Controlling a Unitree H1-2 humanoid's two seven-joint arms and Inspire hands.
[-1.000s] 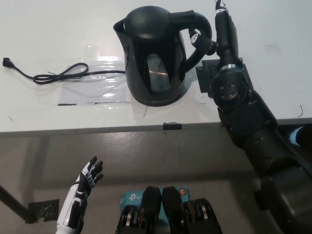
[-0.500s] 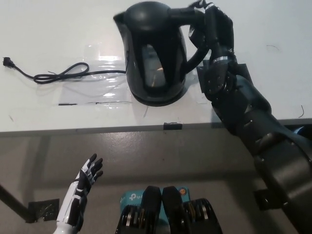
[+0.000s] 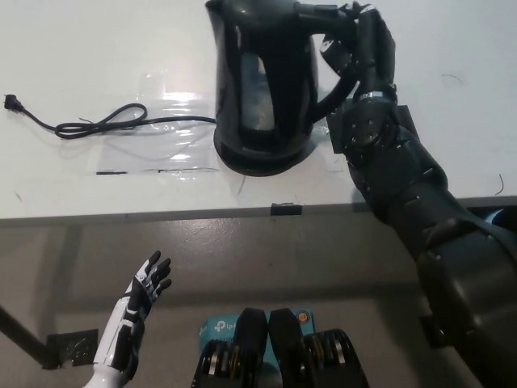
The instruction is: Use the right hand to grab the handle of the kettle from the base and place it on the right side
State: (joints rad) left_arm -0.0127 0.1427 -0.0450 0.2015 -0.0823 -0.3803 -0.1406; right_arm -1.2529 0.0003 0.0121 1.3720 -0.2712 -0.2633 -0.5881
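White table: right hand is clasping the handle, lifting the kettle, now risen and separating from its base; left hand is hanging open below.

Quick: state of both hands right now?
Left hand: open, holding nothing, low beside the table.
Right hand: shut on the kettle handle.

Bright overhead light is washing out the white table, glaring off the clear film; the black kettle is reading dark, slightly blurred.
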